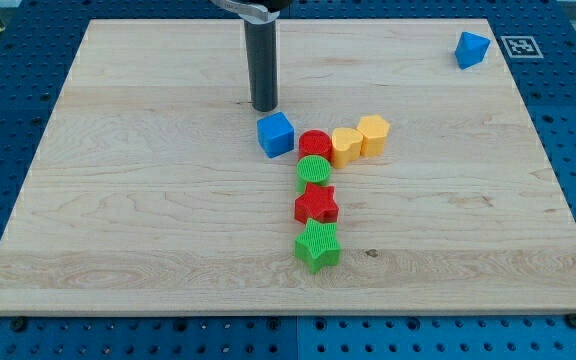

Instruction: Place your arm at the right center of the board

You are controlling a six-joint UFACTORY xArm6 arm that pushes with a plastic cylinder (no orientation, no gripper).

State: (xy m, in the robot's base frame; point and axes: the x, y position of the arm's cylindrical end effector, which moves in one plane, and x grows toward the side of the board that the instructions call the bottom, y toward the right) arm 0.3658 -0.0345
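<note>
Nearest to the bottom edge of the wooden board (118, 230) stands the green star block (317, 246). Just above it is the red star block (316, 205), then the green round block (313, 171) and the red round block (315, 144). These four make a column near the middle of the board, each one touching or almost touching the next.

At the top of this column the row turns toward the right edge: a yellow heart-like block (345, 146) and a yellow block (373, 134) with several sides stand side by side. On the left of the red round block is the blue cube (276, 133), a little tilted.

My tip (264, 107) rests on the board just above the blue cube, close to it but apart, toward the top edge and a little left of center. There are no jaws on this arm, only the rod, so nothing is held.

Far away, in the top right corner, a second blue block (472, 48) stands alone; its shape I cannot tell surely.

The place of the task, the middle of the right edge, is bare wood and well apart from my tip. I judge the move is not yet done. A path above the yellow blocks seems safest, because the row lies between.
</note>
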